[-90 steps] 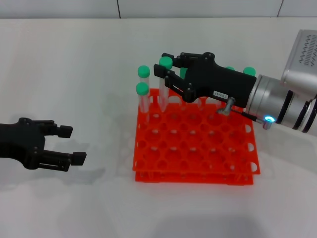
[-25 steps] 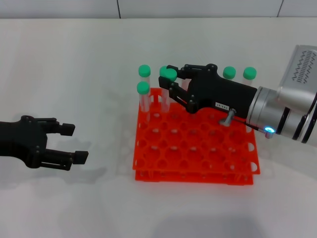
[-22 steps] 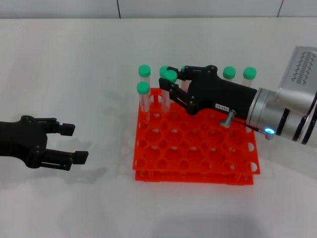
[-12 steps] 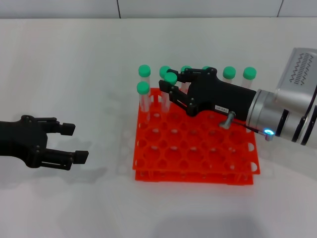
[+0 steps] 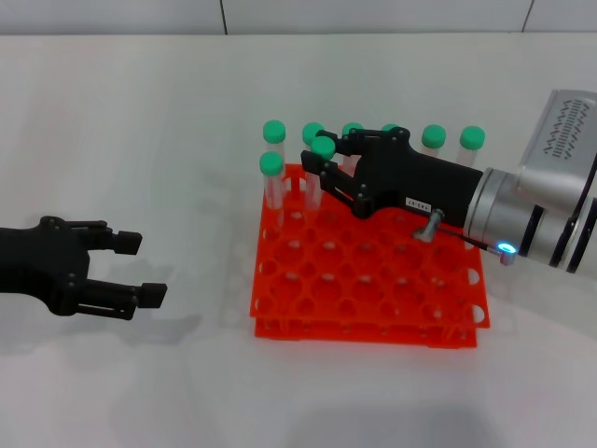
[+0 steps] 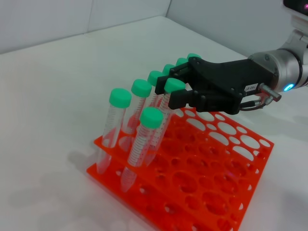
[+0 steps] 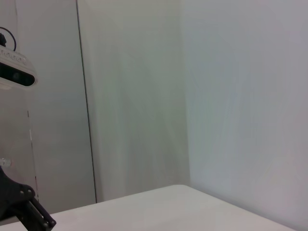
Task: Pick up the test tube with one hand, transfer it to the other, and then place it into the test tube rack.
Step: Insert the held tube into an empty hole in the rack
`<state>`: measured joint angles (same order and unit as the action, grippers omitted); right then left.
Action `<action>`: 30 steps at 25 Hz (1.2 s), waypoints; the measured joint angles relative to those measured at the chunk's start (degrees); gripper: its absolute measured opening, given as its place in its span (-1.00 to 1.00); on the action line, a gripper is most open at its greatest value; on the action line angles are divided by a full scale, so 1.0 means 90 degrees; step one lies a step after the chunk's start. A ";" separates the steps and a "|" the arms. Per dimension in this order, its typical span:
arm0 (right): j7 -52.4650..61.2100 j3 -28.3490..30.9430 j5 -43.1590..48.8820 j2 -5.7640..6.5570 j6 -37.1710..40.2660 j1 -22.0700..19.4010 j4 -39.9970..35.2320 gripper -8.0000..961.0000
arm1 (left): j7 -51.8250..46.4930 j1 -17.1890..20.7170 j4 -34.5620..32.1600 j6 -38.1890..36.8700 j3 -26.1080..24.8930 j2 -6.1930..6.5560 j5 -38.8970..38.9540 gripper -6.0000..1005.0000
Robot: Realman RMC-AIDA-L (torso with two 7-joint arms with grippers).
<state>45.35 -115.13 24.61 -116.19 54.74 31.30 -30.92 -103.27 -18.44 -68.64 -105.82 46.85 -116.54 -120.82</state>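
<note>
Green-capped test tube (image 5: 318,168) tilted in orange rack (image 5: 368,280)

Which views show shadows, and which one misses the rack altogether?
Head view: soft shadows under the left gripper and beside the rack. Left wrist view: a faint shadow beside the rack. Right wrist view: only wall and table edge, no rack.

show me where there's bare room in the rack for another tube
The rack's near rows, toward the robot, are all open holes. It is crowded along the far edge, where capped tubes line the back row and the right gripper holds a tube there. The left gripper sits aside.
</note>
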 joint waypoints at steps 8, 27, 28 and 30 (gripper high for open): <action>0.0001 0.0000 0.0000 0.0000 -0.0002 0.0019 0.0042 -0.44 | 0.0000 -0.0004 0.0000 0.0000 0.0000 -0.0004 0.0003 0.77; 0.0023 -0.0032 0.0000 0.0000 -0.0029 -0.0001 0.0057 -0.44 | 0.0000 -0.0010 0.0000 0.0010 -0.0001 -0.0020 -0.0003 0.77; 0.0048 -0.0049 0.0000 0.0001 -0.0029 0.0006 0.0057 -0.44 | -0.0001 -0.0008 0.0000 0.0010 0.0000 -0.0020 -0.0002 0.77; 0.0099 -0.0073 0.0000 0.0000 -0.0029 0.0025 0.0057 -0.44 | -0.0001 -0.0007 0.0000 0.0010 0.0000 -0.0020 -0.0002 0.77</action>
<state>46.23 -115.79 24.61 -116.19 54.48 31.53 -30.41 -103.27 -18.50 -68.64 -105.73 46.85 -116.72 -120.85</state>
